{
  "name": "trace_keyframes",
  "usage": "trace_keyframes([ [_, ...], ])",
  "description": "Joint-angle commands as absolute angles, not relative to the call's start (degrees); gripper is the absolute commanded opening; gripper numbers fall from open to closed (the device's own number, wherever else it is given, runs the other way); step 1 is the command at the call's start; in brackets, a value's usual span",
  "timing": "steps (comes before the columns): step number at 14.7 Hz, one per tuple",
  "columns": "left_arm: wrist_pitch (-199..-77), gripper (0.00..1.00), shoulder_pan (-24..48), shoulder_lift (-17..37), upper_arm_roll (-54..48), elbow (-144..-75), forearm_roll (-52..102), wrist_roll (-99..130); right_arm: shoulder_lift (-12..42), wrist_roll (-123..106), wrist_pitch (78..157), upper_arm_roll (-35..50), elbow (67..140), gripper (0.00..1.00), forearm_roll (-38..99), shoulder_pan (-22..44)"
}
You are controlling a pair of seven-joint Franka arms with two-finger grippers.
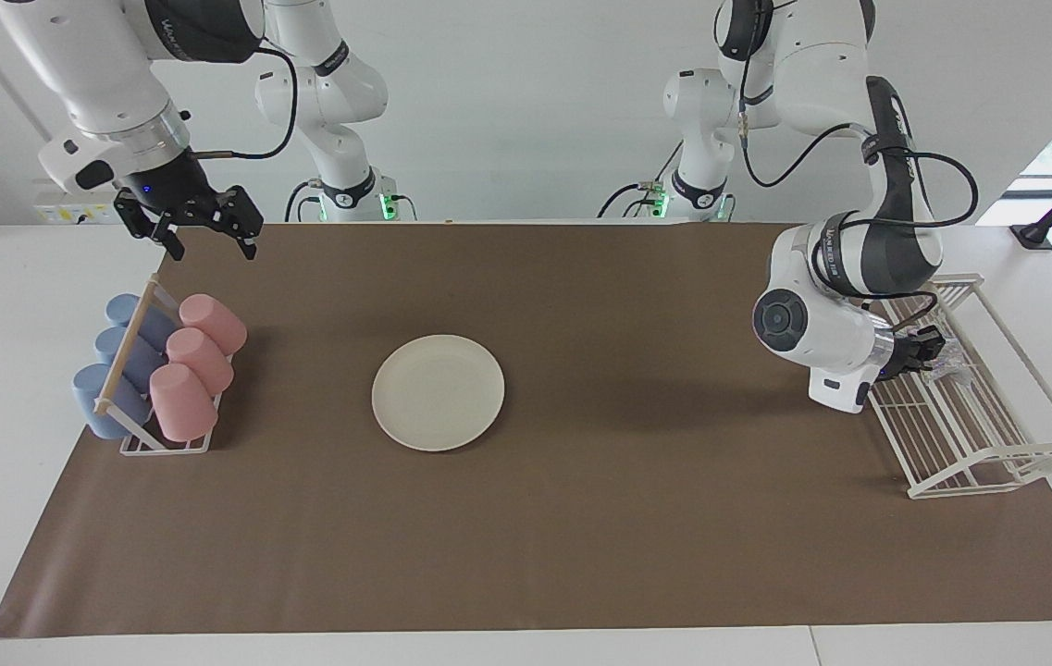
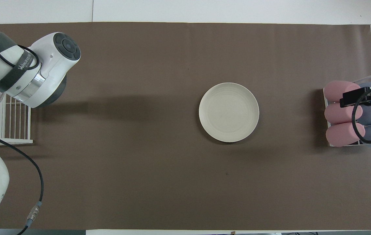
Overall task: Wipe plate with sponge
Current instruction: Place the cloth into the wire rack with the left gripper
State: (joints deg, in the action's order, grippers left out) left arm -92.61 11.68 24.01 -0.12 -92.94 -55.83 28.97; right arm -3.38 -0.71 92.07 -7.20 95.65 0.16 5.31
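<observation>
The left gripper [image 1: 931, 356] is pinched on the sponge [image 1: 946, 363] inside the wire rack [image 1: 997, 462] at the mat's left-arm edge. The plate [image 1: 438, 392] lies unwiped mid-mat. The right gripper [image 1: 206, 236] waits spread above the cups [image 1: 183, 361]. Carrying and wiping remain.

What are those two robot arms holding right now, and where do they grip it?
The left end effector, down in the white wire rack, is shut on the glittery sponge; which part cannot be told. The right end effector waits open above the cup rack, holding nothing.
</observation>
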Motion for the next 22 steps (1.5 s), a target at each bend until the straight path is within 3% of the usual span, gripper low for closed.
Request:
trace_keyframes([
  [1,-94.7,0.00,11.5,23.3,-0.1,-94.8,-55.5,31.9,-3.5,-2.0,92.0,-6.6,95.5,1.00,-1.0,4.3],
  [5,-96.2,0.00,11.4,23.1,-0.1,-95.0,-55.5,31.6,-3.5,-1.8,92.0,-6.6,95.5,1.00,-1.0,4.4],
  [6,-96.2,0.11,11.3,22.9,-0.1,-95.0,-55.5,31.2,-3.5,-1.8,92.0,-6.6,95.5,1.00,-1.0,4.4],
  [7,-96.3,0.37,11.1,22.2,-0.1,-95.0,-55.4,29.5,-3.5,-1.8,91.8,-6.6,95.5,1.00,-1.0,4.4],
  [10,-96.7,0.37,9.1,20.0,-0.2,-94.8,-55.2,20.8,-3.5,-1.8,91.9,-6.6,95.5,1.00,-1.0,4.4],
  [11,-97.0,0.42,8.7,19.4,-0.3,-94.7,-55.2,20.0,-3.5,-1.8,91.9,-6.6,95.5,1.00,-1.0,4.4],
  [12,-97.3,0.79,8.5,19.2,-0.3,-94.7,-55.2,19.2,-3.5,-1.8,91.9,-6.6,95.5,1.00,-1.0,4.4],
  [13,-97.3,1.00,8.5,18.9,-0.3,-94.7,-55.2,18.4,-3.5,-1.8,91.9,-6.6,95.5,1.00,-1.0,4.4],
  [22,-97.4,1.00,7.3,17.0,-0.3,-92.8,-47.2,16.9,-3.5,-1.8,91.9,-6.6,95.5,1.00,-1.0,4.6],
])
